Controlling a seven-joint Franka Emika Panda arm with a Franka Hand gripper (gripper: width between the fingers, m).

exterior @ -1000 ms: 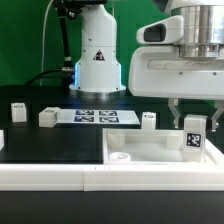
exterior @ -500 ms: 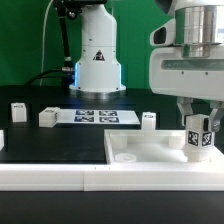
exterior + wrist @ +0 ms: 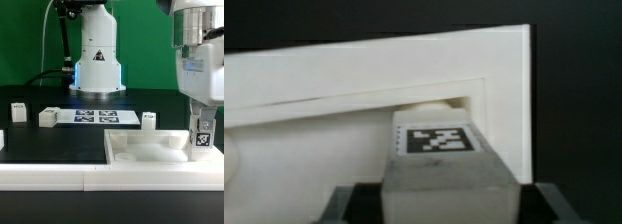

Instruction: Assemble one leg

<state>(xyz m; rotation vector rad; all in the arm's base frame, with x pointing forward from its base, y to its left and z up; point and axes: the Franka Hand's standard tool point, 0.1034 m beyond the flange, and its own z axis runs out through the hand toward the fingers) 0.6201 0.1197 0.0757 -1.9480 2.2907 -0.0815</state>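
Pincer closed on the leg, long axis upright, tag facing camera. Leg hangs directly below the pincer, over the corner of the white panel at the exterior view's right; contact with the corner hole cannot be told

Exterior cam sits low, approx table height, at the front edge of the black table, facing straight across it toward the white robot base and green backdrop at the rear; mid-distance, so most of the workspace fits. The arm's grey-white wrist housing is cut off at that view's right edge. Wrist cam looks down along the two-finger gripper, v. close, frame filled by one corner of the large flat white square panel with raised rim. Shared by both views: that panel corner and the small white plastic post with b/w square tag.
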